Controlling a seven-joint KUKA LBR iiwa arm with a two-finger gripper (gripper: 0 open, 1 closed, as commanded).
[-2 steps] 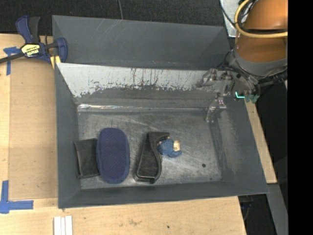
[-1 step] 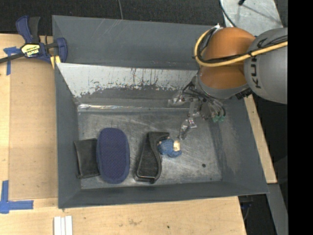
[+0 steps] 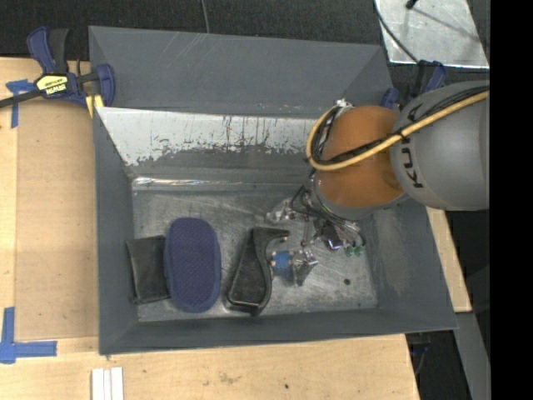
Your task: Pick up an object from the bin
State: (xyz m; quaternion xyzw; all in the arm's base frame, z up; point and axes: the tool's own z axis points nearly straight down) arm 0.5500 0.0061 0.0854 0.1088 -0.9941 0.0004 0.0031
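Bin [image 3: 112,223] inspected from above. Three loose items are noted on the floor, front-left to centre: a dark flat block [image 3: 146,269] at far left, a blue oval pad [image 3: 193,263] touching its right side, and a black curved object [image 3: 250,275] lying lengthwise approx. at bin centre, apart from the pad.

The arm is entered from the right, with the orange cover [image 3: 356,158] above the rear-right of the floor. The gripper [image 3: 295,260] is seen low over the floor, just beside the right edge of the black curved object, nr. its upper end. A small blue piece [image 3: 281,262] is seen at the tool tip; whether it is robot hardware or a loose thing cannot be determined.

Claw state: cannot be told, as the mechanism is cluttered w/ cables and partly hidden below the cover. No item is confirmed as gripped.

Step judged: approach/positioning at the black curved object; pick not yet made. Next move, as judged: the claw to be centred across the object's narrow width, lowered, closed, then lifted straight up, clear of the front wall.
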